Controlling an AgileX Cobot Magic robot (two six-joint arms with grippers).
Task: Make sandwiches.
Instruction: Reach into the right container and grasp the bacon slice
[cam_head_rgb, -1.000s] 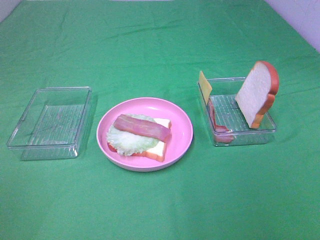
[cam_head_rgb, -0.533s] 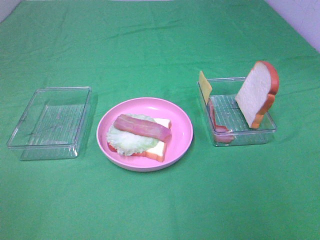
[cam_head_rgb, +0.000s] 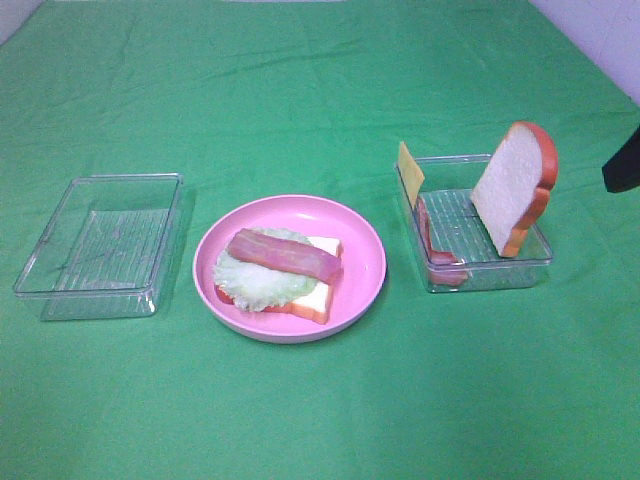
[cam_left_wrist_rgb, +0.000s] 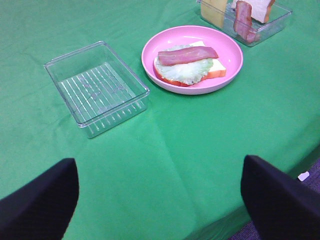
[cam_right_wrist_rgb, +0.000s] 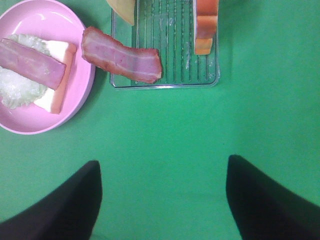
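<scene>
The half-built sandwich (cam_head_rgb: 283, 272) lies on the pink plate (cam_head_rgb: 362, 245), midway between the bench's left and right edges: a bottom slice, then lettuce (cam_head_rgb: 248, 282), then a bacon strip (cam_head_rgb: 285, 255) across it. Cheese and the top slice are not yet on, so I judge the stacking about half done.

Both tools are released and hold nothing. My left tool (cam_left_wrist_rgb: 159, 165) hangs with its jaws wide, back near the front-left corner. My right tool (cam_right_wrist_rgb: 163, 165) is spread just as wide over bare cloth, on the right-edge side of the stocked tray (cam_head_rgb: 500, 272).

That tray sits toward the right edge. In it a cheese slice (cam_head_rgb: 409, 170) stands at the far corner on the plate's side, a spare bacon piece (cam_right_wrist_rgb: 122, 61) leans on the wall nearest the plate, and a bread slice (cam_head_rgb: 512, 190) stands tilted. A second clear tray (cam_head_rgb: 100, 245) sits toward the left edge.

The cheese looks like my next pick. It is thin and upright, so my right tool should come down over its top edge, pinch across the faces, then carry it to the plate.
</scene>
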